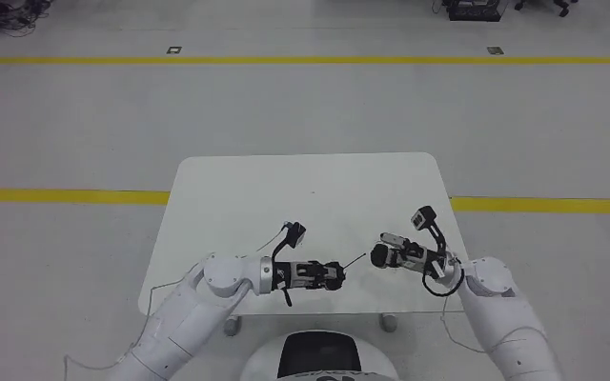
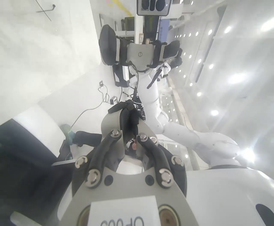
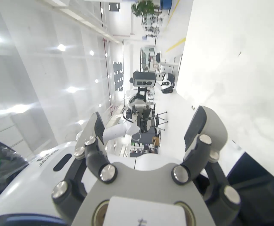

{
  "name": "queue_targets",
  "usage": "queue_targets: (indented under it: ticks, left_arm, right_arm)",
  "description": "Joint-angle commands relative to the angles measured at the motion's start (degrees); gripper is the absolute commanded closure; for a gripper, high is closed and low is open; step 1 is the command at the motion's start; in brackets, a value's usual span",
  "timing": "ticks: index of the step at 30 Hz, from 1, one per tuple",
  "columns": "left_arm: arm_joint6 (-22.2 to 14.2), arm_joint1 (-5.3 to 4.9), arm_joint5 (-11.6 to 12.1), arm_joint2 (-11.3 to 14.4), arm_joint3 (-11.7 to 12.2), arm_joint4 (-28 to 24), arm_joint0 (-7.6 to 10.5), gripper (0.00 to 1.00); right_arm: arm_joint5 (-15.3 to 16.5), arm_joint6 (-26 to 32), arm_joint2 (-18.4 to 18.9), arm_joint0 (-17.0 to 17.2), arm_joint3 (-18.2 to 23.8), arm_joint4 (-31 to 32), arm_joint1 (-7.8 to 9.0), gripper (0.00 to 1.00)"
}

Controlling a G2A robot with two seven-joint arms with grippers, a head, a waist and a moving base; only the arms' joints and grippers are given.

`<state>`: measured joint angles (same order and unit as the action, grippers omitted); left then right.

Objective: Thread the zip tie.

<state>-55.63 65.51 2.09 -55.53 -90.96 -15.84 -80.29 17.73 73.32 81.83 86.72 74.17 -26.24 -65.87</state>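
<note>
My left gripper (image 1: 338, 273) hovers over the table's (image 1: 248, 200) front part, shut on a thin black zip tie (image 1: 355, 260). The tie's free end slants out toward my right gripper (image 1: 378, 255), which is a short gap away, facing it. In the left wrist view the fingers (image 2: 128, 111) are pressed together on a black strap end (image 2: 118, 106). In the right wrist view my right gripper (image 3: 149, 119) stands wide open with nothing between its pads (image 3: 99, 126).
A small dark bit (image 1: 312, 190) lies on the white table near its middle. The table's front edge (image 1: 286, 312) runs just under both grippers.
</note>
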Motion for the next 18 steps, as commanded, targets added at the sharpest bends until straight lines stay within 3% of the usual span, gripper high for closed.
queue_targets:
  ticks: [1, 3, 11, 15, 18]
  left_arm:
    - [-1.13, -0.21, 0.35, 0.23, 0.2, 0.56, 0.33, 1.0]
    - [-1.62, -0.36, 3.51, 0.96, -1.43, 2.43, 0.29, 1.0]
    - [-1.1, -0.33, 3.44, 1.14, -1.32, 1.91, 0.17, 1.0]
    - [-7.65, -0.62, 4.02, 1.84, 0.3, -1.71, 1.2, 1.0]
    - [-10.79, -0.84, 4.65, 2.43, 1.77, -2.8, 1.89, 1.0]
  right_arm:
    - [-0.01, 6.22, -0.74, -1.52, -1.76, -0.65, 0.19, 0.0]
    - [-0.01, 6.22, -0.74, -1.52, -1.76, -0.65, 0.19, 0.0]
    - [-0.33, 4.47, -0.86, -1.52, -2.01, -0.16, 0.21, 0.0]
    - [-0.02, 6.32, -4.01, -2.36, -2.21, -4.06, 0.66, 0.0]
    - [0.46, 6.32, -7.56, -3.28, -1.85, -5.56, 1.97, 0.0]
